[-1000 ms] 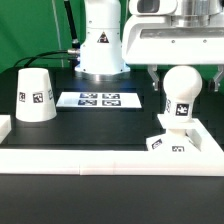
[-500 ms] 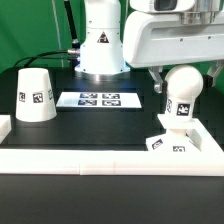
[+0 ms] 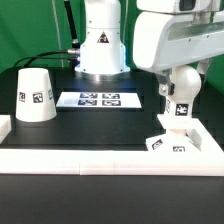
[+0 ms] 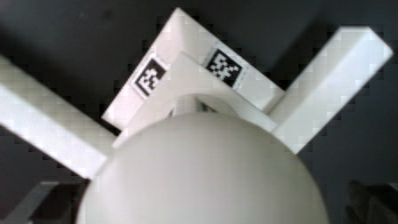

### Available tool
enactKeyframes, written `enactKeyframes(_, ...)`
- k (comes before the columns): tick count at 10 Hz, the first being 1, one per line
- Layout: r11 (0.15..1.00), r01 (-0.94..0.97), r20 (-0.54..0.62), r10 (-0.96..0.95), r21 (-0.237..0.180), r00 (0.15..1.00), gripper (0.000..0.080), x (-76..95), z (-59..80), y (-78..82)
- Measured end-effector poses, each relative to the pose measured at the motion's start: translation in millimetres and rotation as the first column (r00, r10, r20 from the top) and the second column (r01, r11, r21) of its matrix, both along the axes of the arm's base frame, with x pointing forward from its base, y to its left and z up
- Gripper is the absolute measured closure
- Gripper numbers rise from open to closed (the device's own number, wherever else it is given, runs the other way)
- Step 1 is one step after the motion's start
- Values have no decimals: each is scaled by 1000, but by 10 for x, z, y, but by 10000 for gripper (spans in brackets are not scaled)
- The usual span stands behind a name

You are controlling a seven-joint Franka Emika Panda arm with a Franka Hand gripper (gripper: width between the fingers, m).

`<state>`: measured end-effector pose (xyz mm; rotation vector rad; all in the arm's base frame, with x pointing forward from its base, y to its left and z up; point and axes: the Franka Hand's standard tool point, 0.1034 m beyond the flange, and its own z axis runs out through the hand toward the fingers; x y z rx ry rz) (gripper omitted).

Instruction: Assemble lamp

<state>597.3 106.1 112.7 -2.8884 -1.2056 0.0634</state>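
From here I have the gripper (image 3: 183,80) right over the bulb (image 3: 182,100). One dark finger (image 3: 162,89) shows just beside the ball. The other is mostly hidden by the arm, but the jaws are open, not pinching the ball but only straddling it.

The bulb stands upright on the base (image 3: 172,138), off the marker board's (image 3: 98,99) end on the exterior view's right and nearer the camera than the board. The base sits tucked against the white wall (image 3: 100,160). The shade (image 3: 35,97) rests well apart, past the board's opposite end.

In the wrist view the bulb (image 4: 196,165) fills the lower middle of the picture, with the base (image 4: 187,65) nested in the corner where the walls meet.

My worries:
- **Off-centre grip:** the ball is round and smooth. If the jaws close off its widest line, I expect it to squirt out or lean on its stem.
- **Base turning:** if I twist and the base is not firmly braced in that corner, the base may turn with the bulb and the thread will not take.
- **Pushing down:** I cannot see how deep the stem sits, so pressing down while it is tilted could jam it crooked.
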Motion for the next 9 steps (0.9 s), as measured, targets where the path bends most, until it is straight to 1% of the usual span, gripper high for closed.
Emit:
enactKeyframes(4,972,-236,-5,236,-4,972,100,29,-18,-1)
enactKeyframes(6,967,-256,-5,256,-9,967,100,28,-22,-11)
enactKeyframes(7,967,-255,-5,255,-9,967,227,29,-21,-14)
enactKeyframes(9,967,-255,-5,255,-9,967,224,29,-21,-15)
